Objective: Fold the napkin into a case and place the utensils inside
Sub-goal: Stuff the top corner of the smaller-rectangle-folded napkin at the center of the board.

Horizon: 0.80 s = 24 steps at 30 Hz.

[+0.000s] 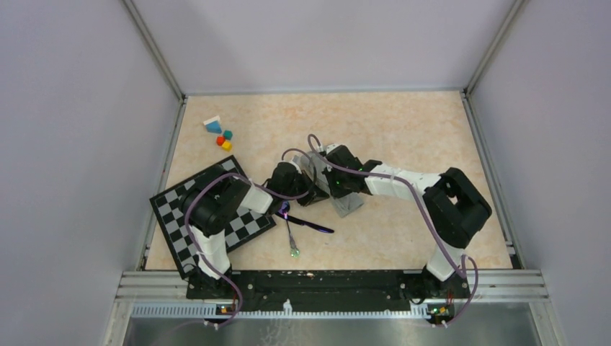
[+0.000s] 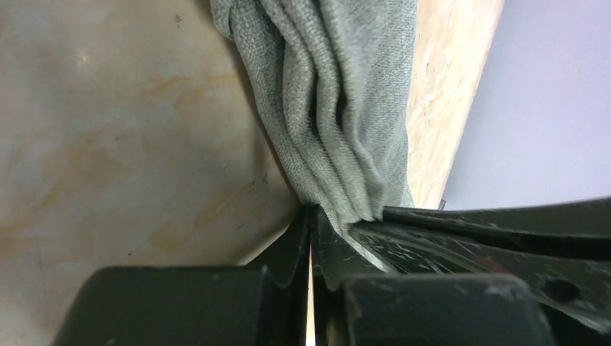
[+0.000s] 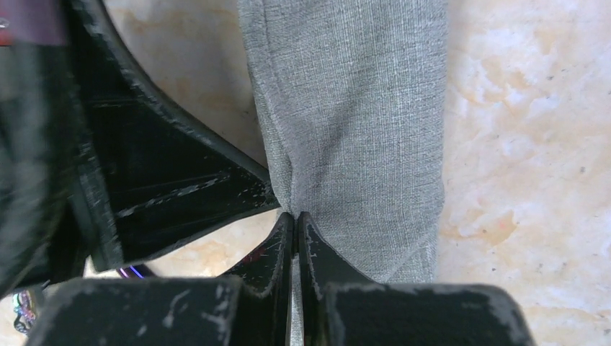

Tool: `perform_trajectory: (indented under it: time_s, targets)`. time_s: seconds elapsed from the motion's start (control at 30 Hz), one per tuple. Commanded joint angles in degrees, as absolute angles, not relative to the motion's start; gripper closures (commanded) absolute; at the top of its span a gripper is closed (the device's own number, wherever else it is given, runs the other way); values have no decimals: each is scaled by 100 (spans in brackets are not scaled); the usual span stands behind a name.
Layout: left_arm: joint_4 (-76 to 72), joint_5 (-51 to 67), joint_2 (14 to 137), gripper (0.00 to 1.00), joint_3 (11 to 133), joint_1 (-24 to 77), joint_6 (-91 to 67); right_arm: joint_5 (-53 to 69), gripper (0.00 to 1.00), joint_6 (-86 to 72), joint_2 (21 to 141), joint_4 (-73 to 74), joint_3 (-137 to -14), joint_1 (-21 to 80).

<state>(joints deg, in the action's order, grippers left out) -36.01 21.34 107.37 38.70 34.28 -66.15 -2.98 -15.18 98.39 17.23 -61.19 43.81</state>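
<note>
At the left, the left gripper (image 2: 311, 216) has its jaws pressed together on the gathered edge of the napkin (image 2: 339, 108), which lies on the table (image 1: 403, 130) near the middle. The bite looks very thin, only at the fingertips. I judge the cloth may slip out on any pull, and the folds bunched there may set as wrinkles and not as a flat case. Just on the near side of it lie the utensils (image 1: 291, 232), not inside anything; a dragged cloth or a low-moving claw could push them away. To the right, the right gripper (image 3: 295, 216) is closed too, pinching the smoother part of the same long edge, almost touching the other claw. If the two pull in different directions they may knock together or lose the hold. From above, the arms (image 1: 389, 180) cover most of the napkin, so I cannot tell how it is folded, and the far ends of the utensils seem to run under the left one
</note>
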Motion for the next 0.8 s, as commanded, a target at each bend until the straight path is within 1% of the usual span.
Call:
perform_trajectory:
  time_s: [0.0, 0.1, 0.2, 0.27, 0.3, 0.4, 0.47, 0.53, 0.73, 0.77]
  targets:
    - [-3234, 1707, 10368, 93, 3768, 3428, -6277, -57, 100, -1734, 10082, 1605, -6193, 4292]
    - [-3157, 1821, 10005, 86, 3504, 3228, -6118, -31, 100, -1806, 10153, 1597, -6146, 4190]
    - [-3216, 2257, 9585, 83, 3247, 2756, -5994, 44, 100, -1849, 10178, 1558, -6102, 4078]
    - [-3101, 2534, 9445, 79, 3355, 2464, -5729, 137, 100, -1863, 10178, 1535, -6076, 4042]
    - [-2954, 2678, 9449, 79, 3564, 2367, -5530, 150, 100, -1870, 10167, 1518, -6059, 4035]
    - [-2602, 3062, 9694, 87, 4361, 2276, -5106, 186, 100, -1887, 10160, 1487, -6039, 3993]
    - [-2482, 3107, 9925, 90, 4717, 2285, -5036, 183, 100, -1902, 10151, 1478, -6037, 3990]
    - [-2358, 2908, 10128, 91, 4985, 2313, -4929, 186, 100, -1898, 10147, 1477, -6033, 3986]
    - [-1463, 2036, 10602, 100, 5804, 2485, -4364, 200, 100, -1899, 10125, 1425, -6004, 3981]
    - [-1455, 1973, 10654, 100, 5862, 2502, -4346, 206, 100, -1906, 10125, 1417, -6004, 3978]
